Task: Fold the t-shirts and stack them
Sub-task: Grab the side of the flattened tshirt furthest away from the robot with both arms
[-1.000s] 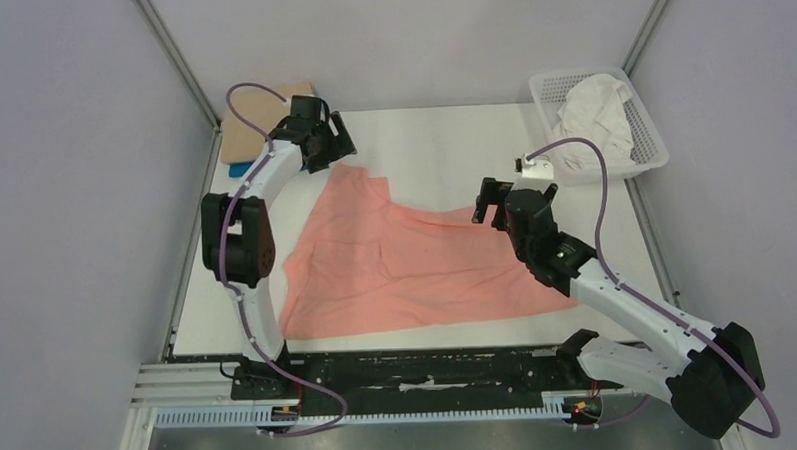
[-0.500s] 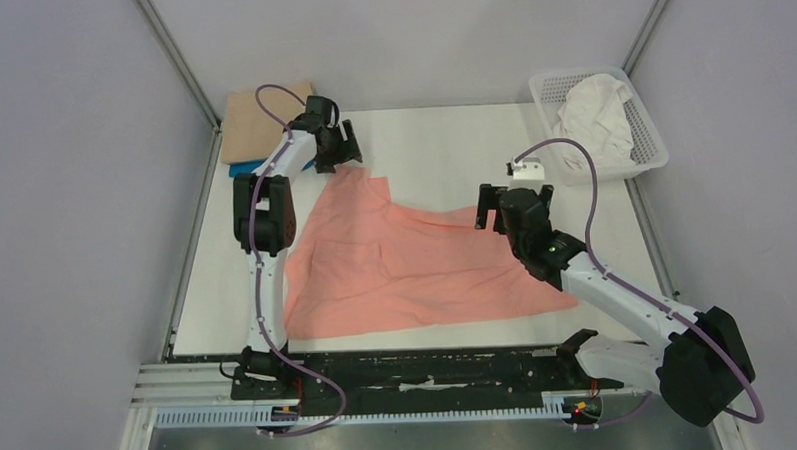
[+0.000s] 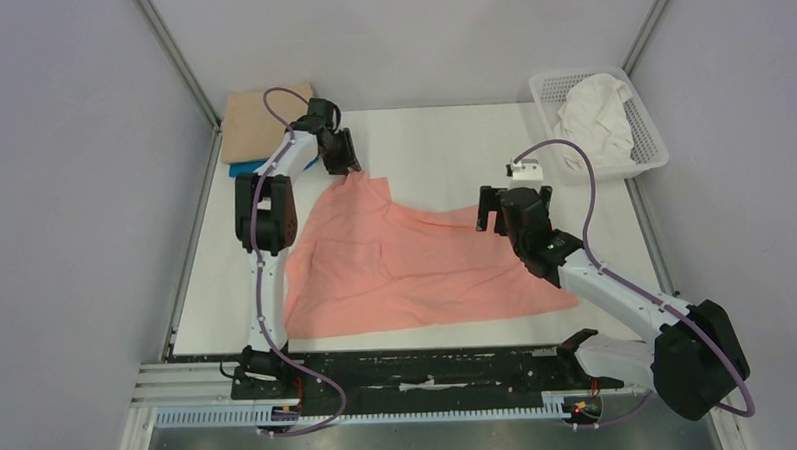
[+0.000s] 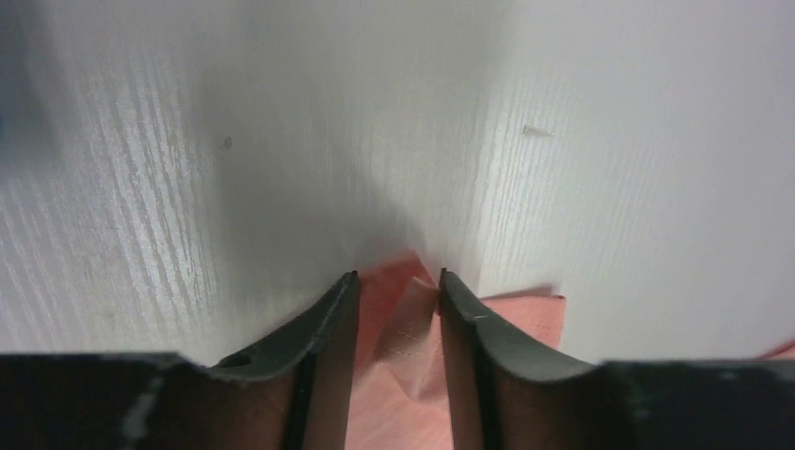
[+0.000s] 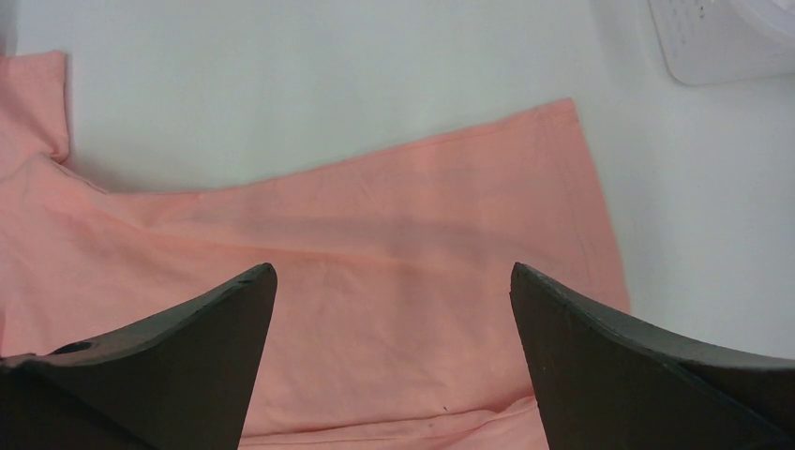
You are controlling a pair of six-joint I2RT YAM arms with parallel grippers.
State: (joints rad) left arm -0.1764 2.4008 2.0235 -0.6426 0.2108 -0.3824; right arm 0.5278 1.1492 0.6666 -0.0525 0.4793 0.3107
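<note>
A salmon-pink t-shirt (image 3: 406,265) lies spread and wrinkled across the middle of the white table. My left gripper (image 3: 350,167) is at its far left corner. In the left wrist view the gripper (image 4: 397,275) has narrowed its jaws on a bunched fold of the pink cloth (image 4: 403,375). My right gripper (image 3: 514,196) hovers wide open over the shirt's far right edge. Between its fingers (image 5: 392,272) flat pink cloth (image 5: 375,253) shows below, untouched. A folded tan t-shirt (image 3: 256,125) lies on a blue one (image 3: 241,170) at the far left corner. A white t-shirt (image 3: 596,118) sits crumpled in the basket.
The white lattice basket (image 3: 652,146) stands at the far right corner, close to the right arm's cable. Grey walls close in the table on three sides. A black rail runs along the near edge by the arm bases.
The left gripper came down onto the pink shirt's far left corner and narrowed its jaws around a fold of it. The right arm shifted only slightly.
</note>
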